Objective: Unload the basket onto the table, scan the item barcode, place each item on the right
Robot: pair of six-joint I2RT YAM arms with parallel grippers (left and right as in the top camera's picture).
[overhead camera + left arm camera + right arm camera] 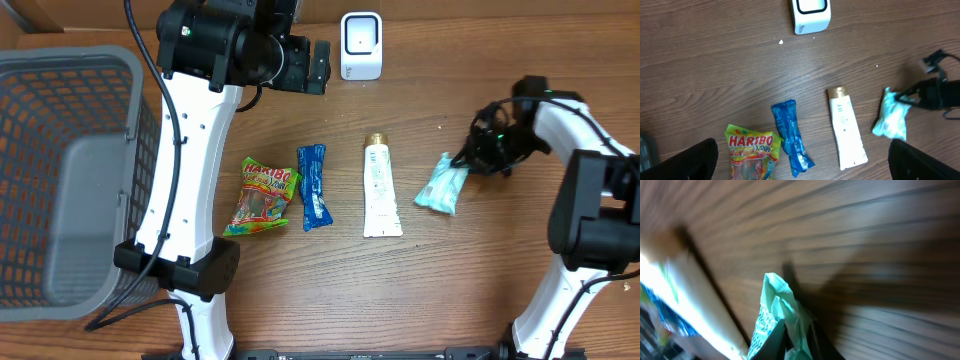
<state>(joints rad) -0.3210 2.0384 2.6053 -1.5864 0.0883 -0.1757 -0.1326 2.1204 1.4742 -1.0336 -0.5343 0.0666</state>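
The right gripper [472, 158] is positioned at the right side of the table [480, 290], with its jaws pinching the upper end of the teal packet [440, 185]. In the right wrist view, the crumpled teal film of the packet rises from between the two dark fingers [772, 342] at the bottom edge of the frame; that view is blurred, and no barcode can be read on the packet. The lower end of the packet lies on the wood, just right of the white tube [381, 190], which lies with its gold cap pointing toward the far edge. Left of the tube lie the blue packet [313, 187] and the Haribo bag [262, 195], side by side and nearly touching. The white scanner [361, 45] stands at the far edge of the table, well apart from the teal packet and to its upper left. The left gripper [318, 66] hangs above the table near the scanner with its fingers spread wide and nothing between them. The grey mesh basket [100, 60] occupies the left side of the table.
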